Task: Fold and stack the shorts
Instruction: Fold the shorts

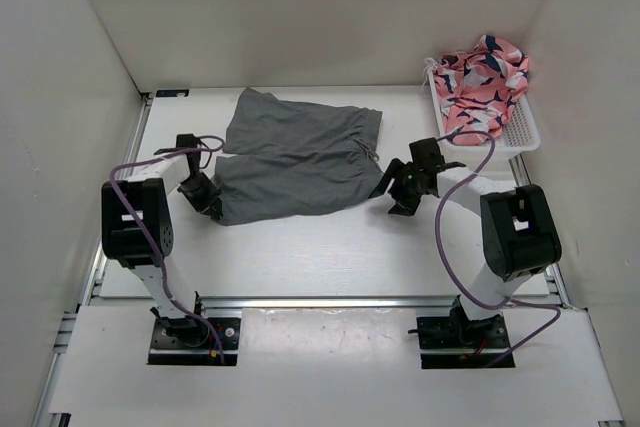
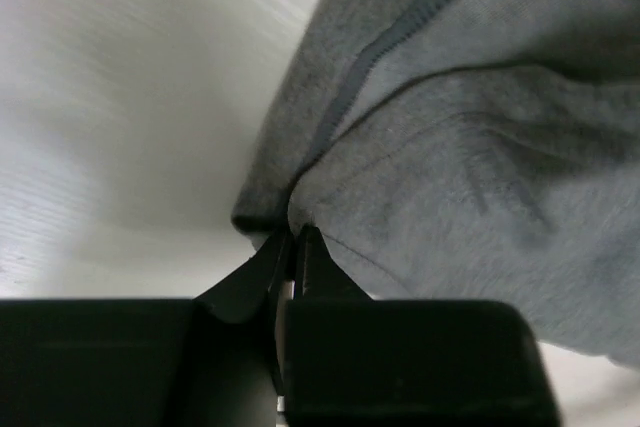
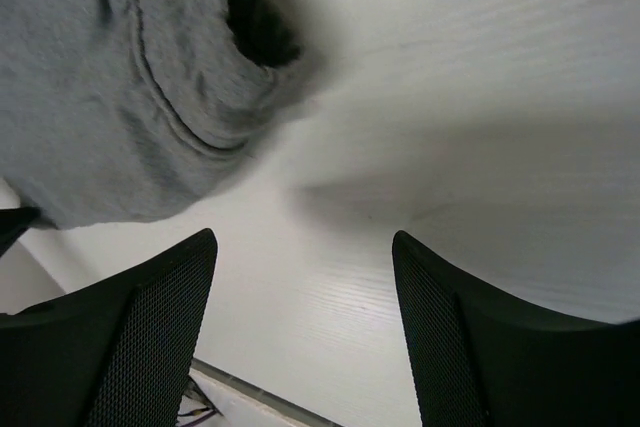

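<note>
Before me, the white worktop (image 1: 330,247) bears the grey shorts (image 1: 295,162), rumpled near its middle, and a white basket (image 1: 525,137) of pink patterned cloth (image 1: 485,77) at its far right corner.

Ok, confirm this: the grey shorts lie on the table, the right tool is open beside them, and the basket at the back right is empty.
Wrong on the basket: it is not empty, a pink patterned cloth sits in it, as the top view shows. The shorts do lie on the table, the right tool open beside them.
</note>
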### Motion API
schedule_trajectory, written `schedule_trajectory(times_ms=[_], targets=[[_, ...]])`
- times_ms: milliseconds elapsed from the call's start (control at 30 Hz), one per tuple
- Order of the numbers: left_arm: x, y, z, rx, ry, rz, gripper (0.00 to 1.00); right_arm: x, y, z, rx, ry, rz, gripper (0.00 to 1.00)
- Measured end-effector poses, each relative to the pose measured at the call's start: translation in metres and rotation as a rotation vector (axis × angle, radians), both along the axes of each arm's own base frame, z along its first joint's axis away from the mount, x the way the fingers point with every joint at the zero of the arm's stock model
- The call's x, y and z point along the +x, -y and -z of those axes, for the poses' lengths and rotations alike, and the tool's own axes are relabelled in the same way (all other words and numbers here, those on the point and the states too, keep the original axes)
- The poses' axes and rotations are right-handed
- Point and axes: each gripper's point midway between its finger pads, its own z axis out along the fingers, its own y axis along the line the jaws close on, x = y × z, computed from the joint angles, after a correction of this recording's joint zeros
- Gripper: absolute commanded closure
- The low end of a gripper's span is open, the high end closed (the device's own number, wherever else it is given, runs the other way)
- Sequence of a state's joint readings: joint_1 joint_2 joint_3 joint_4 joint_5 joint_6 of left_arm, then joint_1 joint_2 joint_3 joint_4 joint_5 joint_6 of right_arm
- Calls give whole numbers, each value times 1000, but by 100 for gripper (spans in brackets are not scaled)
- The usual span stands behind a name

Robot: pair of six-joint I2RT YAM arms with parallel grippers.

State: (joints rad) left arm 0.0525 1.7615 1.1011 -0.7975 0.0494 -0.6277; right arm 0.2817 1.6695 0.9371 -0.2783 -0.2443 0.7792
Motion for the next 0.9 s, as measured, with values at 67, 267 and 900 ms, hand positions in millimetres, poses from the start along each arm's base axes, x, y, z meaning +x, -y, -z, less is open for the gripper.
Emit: schedule_trajectory(times_ms=[67,267,900], targets=[[1,1,4,1,-6,8,90,6,-4,2,19,6,6,30],[4,3,0,-8,9,18,90,39,-14,16,20,-7,31,100],[12,20,-111,-47,298,92,90,27,23,-94,-122,259,31,40]])
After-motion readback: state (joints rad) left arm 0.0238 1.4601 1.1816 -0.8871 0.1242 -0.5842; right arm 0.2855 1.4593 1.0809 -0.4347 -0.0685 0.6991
